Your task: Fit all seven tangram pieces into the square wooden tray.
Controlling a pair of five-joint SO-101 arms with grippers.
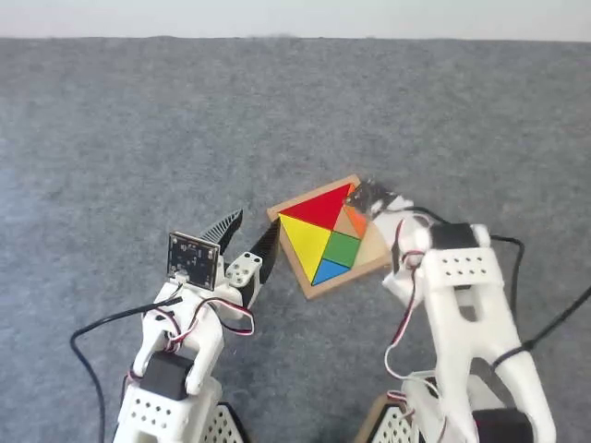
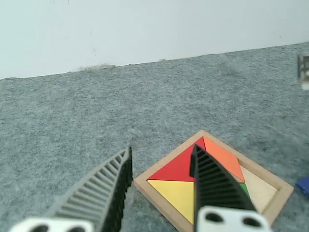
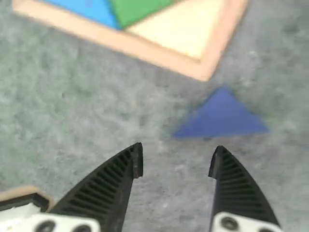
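Honestly, with the right fingers (image 3: 120,179) spread over the dark blue triangle (image 3: 219,118) off the 4 o'clock corner of the wooden tray (image 3: 154,55), a skewed pinch could skid it away.

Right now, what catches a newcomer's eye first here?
The bright pieces in the wooden tray mid-table, the red triangle boldest. Then a dark blue triangle on the carpet just outside the tray's corner, near a bare gap, with the right end effector open in front of it.
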